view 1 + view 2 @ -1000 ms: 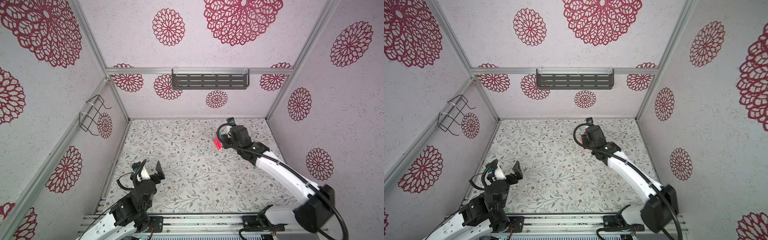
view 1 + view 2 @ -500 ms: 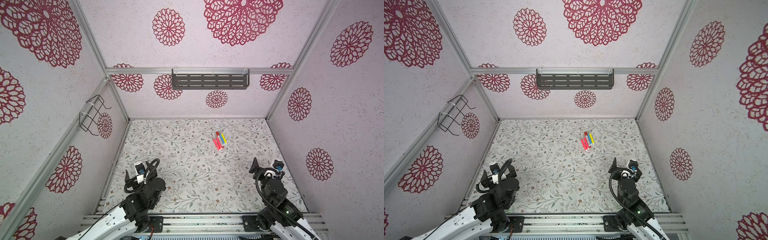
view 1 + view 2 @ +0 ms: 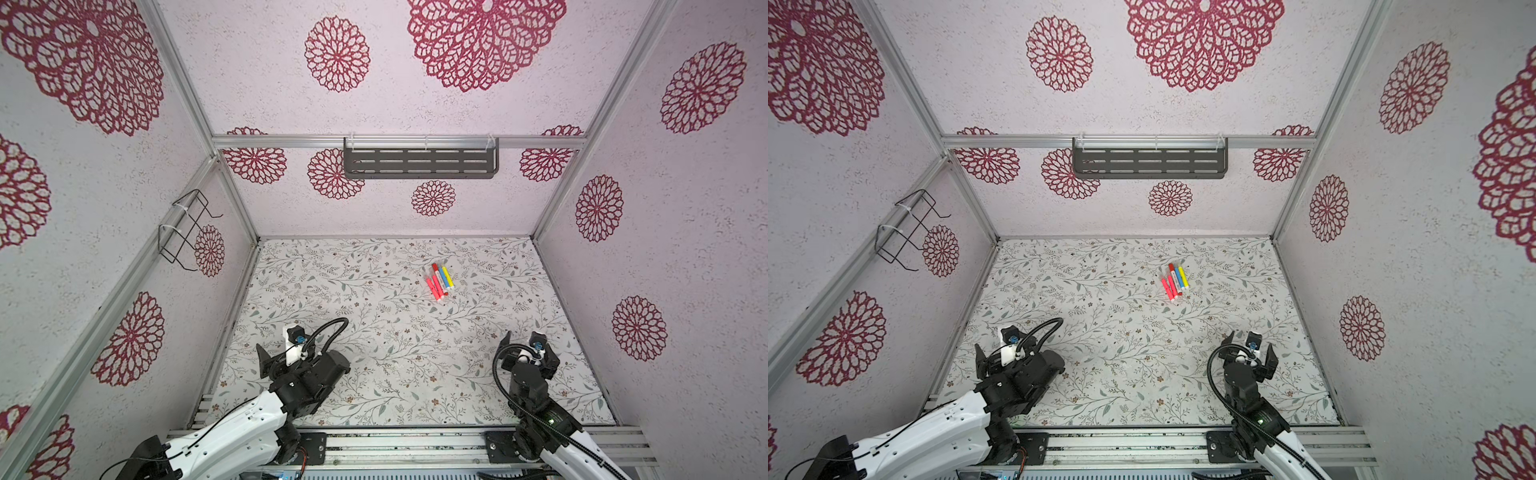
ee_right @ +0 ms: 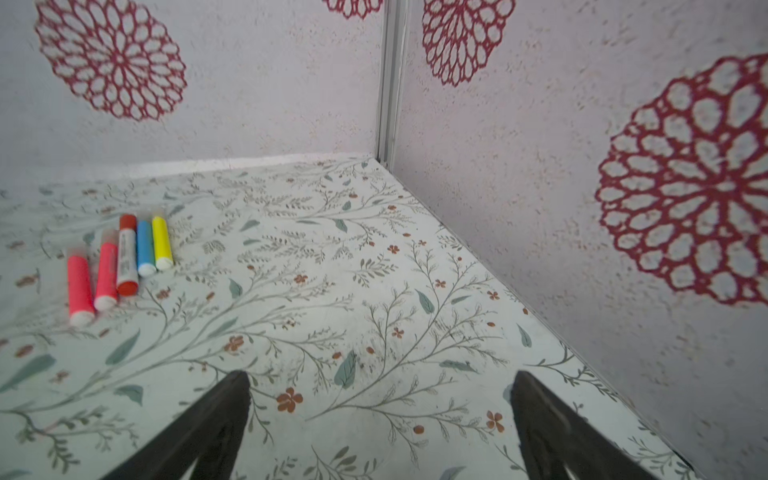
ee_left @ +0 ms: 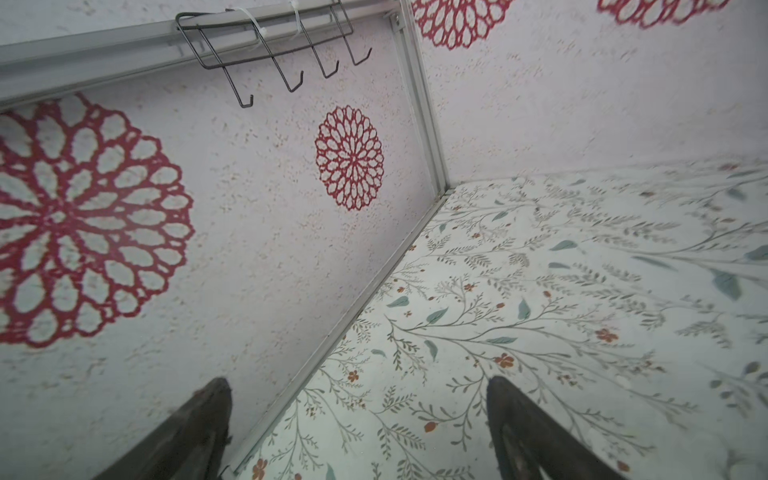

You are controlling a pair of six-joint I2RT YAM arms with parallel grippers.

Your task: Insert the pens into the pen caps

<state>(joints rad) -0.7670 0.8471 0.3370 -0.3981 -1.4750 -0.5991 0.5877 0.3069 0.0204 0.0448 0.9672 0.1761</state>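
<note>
A: Pens [image 3: 439, 281]: where are they lying, relative to the jaws?

B: Going left to right, the left gripper [image 5: 357, 386] is hovering low over the mat [image 5: 540, 291]. Its jaws are gaping as wide as they go and gripping nothing. Only mat and wall [image 5: 249, 249] are showing between them. The pens are sitting well ahead of those jaws and far off to their right.

A: And the row itself?

B: Five are lying flat, side by side, touching or nearly so: two pink pens [image 4: 80, 286], a white pen [image 4: 126, 259] wearing a red cap [image 4: 128, 221], a blue pen [image 4: 145, 249] and a yellow pen [image 4: 162, 243]. Pale blurs are showing at the far ends of some. They may be clear caps, but I am not managing to tell.

A: The right gripper?

B: The right gripper [image 4: 380, 376] is hanging above the mat, jaws likewise spread fully and empty. The pens are lying well ahead of them, off to their left.

A: How are you expecting a pen to handle?

B: I am judging them light, stiff and smooth. Those round plastic barrels are likely rolling at a nudge and slipping in a loose pinch. I am favouring a hold across mid-barrel, leaving the tip end free for a cap. I am also leaning towards an outer pen first, since the inner ones are offering the jaws no gap on either side.
</note>
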